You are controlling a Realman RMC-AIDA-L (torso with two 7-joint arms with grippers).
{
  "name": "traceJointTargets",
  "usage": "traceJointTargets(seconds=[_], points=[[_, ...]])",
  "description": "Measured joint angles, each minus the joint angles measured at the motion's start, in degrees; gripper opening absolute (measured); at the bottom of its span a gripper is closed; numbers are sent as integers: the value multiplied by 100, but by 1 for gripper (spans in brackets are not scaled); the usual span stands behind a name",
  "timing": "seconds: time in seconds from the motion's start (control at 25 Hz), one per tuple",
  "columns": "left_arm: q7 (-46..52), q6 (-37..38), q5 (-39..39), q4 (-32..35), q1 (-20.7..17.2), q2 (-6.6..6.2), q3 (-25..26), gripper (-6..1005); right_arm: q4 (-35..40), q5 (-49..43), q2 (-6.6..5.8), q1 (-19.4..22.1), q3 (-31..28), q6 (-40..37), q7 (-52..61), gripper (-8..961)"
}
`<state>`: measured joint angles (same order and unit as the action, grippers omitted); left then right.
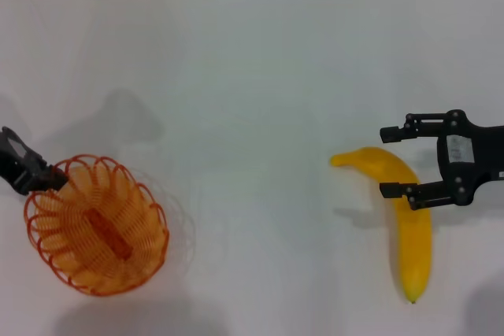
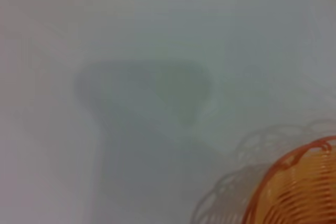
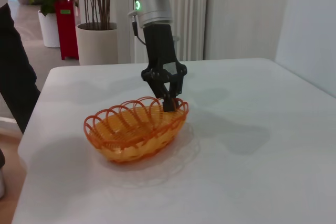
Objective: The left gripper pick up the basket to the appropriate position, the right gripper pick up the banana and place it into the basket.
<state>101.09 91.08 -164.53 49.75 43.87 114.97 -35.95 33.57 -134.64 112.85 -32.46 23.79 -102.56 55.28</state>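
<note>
The orange wire basket (image 1: pixel 98 226) is at the front left of the white table; it also shows in the left wrist view (image 2: pixel 299 192) and the right wrist view (image 3: pixel 134 129). My left gripper (image 1: pixel 53 179) is shut on the basket's rim at its far left end, seen from the side in the right wrist view (image 3: pixel 169 103). The yellow banana (image 1: pixel 413 241) lies at the front right, its curved end pointing left. My right gripper (image 1: pixel 396 161) is open, with its fingers well above the banana, not closed on it.
The white table (image 1: pixel 252 100) runs back to a tiled wall. In the right wrist view, beyond the table's far edge, stand potted plants (image 3: pixel 97 35), a red bin (image 3: pixel 65 24), a radiator (image 3: pixel 191 24) and a person (image 3: pixel 13 66).
</note>
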Motion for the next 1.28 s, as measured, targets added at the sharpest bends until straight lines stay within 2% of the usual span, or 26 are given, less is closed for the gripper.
traceJointTargets(seconds=[0.16,0.44,0.88,1.12,1.28], points=[[-3,198,47,18,-57,-6,110,80,0,0,0,17,-8,0,0,792],[-20,558,69,150,-66,-26,877,76,0,0,0,30,-7,74,0,792],[667,761,96,202,-146,58,1124,78,-50,0,0,46,-6,152,0,792],[975,875,131,203,-152,133,1867,75,-60,0,0,47,-7,188,0,791],[1107,864,351,124,-172,153,2148,73,-62,0,0,47,-13,203,0,791]])
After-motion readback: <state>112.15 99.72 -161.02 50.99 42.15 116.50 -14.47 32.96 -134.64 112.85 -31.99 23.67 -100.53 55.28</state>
